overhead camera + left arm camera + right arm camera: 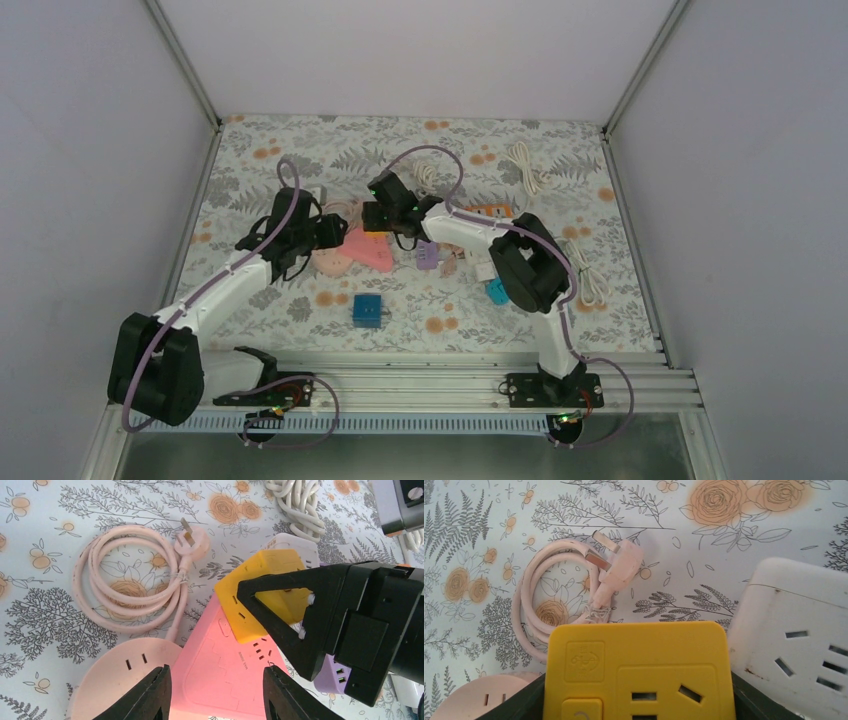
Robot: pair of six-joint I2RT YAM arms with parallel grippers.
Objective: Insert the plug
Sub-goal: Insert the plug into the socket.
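Observation:
A pink plug (193,543) with its coiled pink cable (127,582) lies loose on the floral mat; it also shows in the right wrist view (623,561). My right gripper (639,702) is shut on a yellow socket adapter (639,665), held over the top corner of a pink triangular power strip (225,672). The adapter also shows in the left wrist view (265,592). My left gripper (217,692) is open, its fingers well above the table, to the left of the pink strip. In the top view the left gripper (318,232) and right gripper (383,215) sit close together.
A pale pink round socket (112,680) touches the strip's left side. A white socket block (796,630) and a purple adapter (340,672) lie to the right. White cable bundles (525,165) lie at the back. A blue cube (367,310) sits nearer the bases.

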